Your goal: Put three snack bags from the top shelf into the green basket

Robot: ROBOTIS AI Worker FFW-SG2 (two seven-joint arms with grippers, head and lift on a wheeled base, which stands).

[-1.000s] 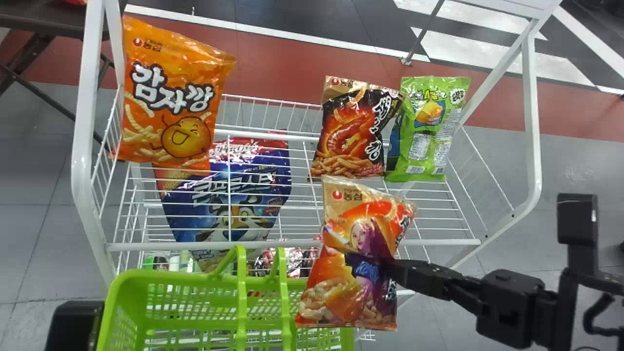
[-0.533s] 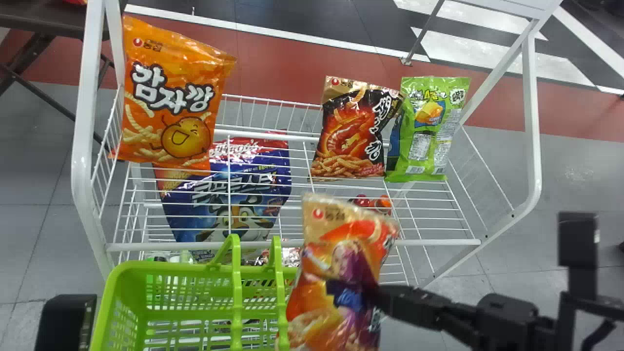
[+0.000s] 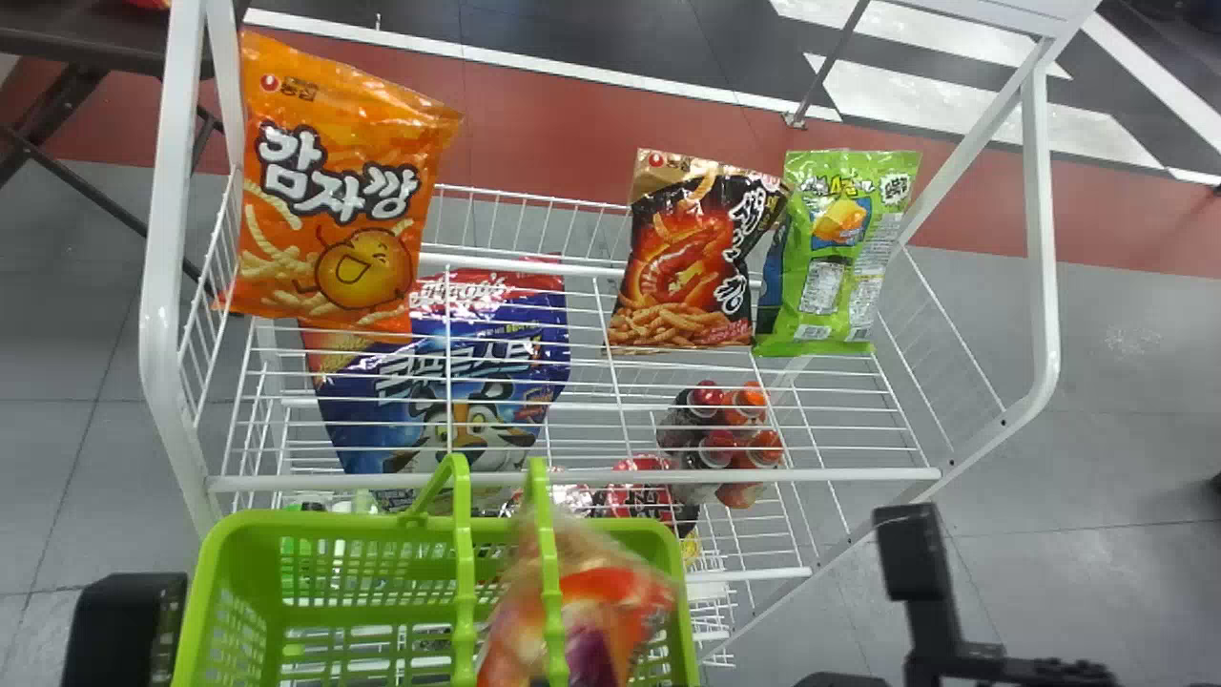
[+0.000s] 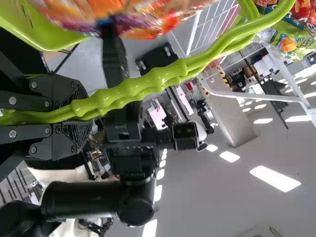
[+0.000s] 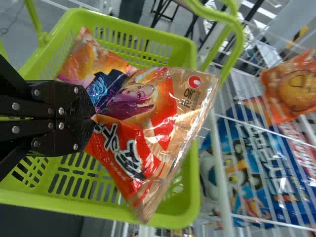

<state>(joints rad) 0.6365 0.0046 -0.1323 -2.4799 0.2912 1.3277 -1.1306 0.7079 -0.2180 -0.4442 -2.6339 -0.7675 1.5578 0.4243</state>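
The right gripper [image 3: 839,679] held its jaws closed on a red-and-tan foil snack bag [image 3: 615,611] over the mouth of the green slatted plastic basket [image 3: 334,522], the basket's paired green handles [image 3: 463,572] crossing in front of it. The left gripper's [image 4: 81,116] jaws gripped those handles. Beyond the basket, the white wire top shelf [image 3: 811,474] carried orange [image 3: 334,191], black-and-red [image 3: 677,267] and green [image 3: 839,248] bags, above a blue one [image 3: 439,410].
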